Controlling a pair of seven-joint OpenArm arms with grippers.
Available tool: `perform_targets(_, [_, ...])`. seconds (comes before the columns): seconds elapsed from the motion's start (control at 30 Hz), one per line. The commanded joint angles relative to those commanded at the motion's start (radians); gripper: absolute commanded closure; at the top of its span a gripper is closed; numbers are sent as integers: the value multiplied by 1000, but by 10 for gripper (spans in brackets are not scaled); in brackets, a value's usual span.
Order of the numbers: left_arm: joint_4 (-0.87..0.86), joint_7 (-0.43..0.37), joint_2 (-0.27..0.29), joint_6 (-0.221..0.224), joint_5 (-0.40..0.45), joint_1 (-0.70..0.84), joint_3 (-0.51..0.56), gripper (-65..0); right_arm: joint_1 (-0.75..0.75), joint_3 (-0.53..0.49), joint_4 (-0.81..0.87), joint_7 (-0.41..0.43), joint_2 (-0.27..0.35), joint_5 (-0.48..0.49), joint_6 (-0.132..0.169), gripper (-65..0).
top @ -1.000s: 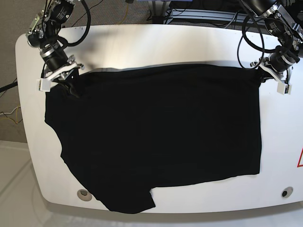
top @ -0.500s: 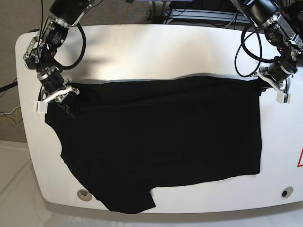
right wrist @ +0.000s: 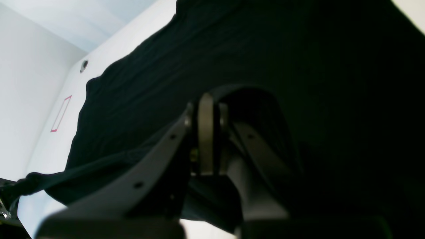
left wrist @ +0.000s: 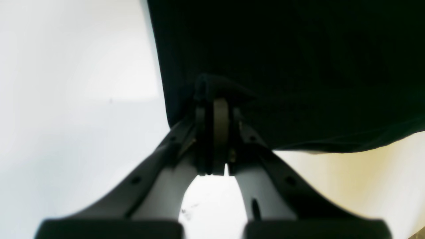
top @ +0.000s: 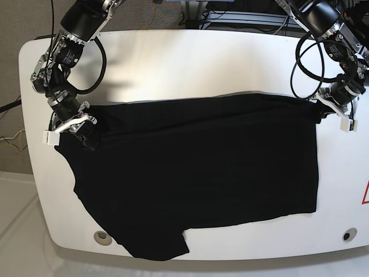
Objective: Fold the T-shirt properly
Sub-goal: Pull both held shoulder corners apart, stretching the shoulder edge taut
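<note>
The black T-shirt [top: 196, 167] lies spread across the white table [top: 190, 57]. One sleeve [top: 155, 245] reaches over the front edge. My right gripper [top: 85, 131] is at the shirt's far left corner, shut on the cloth edge. In the right wrist view its fingers [right wrist: 206, 109] pinch a lifted fold of T-shirt [right wrist: 265, 49]. My left gripper [top: 320, 111] is shut on the far right corner. The left wrist view shows its fingers [left wrist: 219, 103] closed on the T-shirt [left wrist: 298, 66] hem. No print shows.
Two round holes [top: 102, 236] [top: 346, 235] sit near the table's front edge. A red rectangle mark [top: 365, 194] is at the right edge. Cables [top: 305, 52] loop from both arms, and equipment stands behind the table.
Both grippers have moved toward the table's front, dragging the shirt's far edge with them. The bare strip of table behind the shirt has widened.
</note>
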Motion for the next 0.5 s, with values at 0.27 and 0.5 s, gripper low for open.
perform_targets(0.27, [-17, 15, 6, 21, 7, -31, 5, 0, 28, -35, -10, 5, 9, -38, -4, 0])
perform_targets(0.5, [-110, -17, 4, 17, 24, -82, 41, 0, 57, -51, -40, 12, 10, -112, -4, 0])
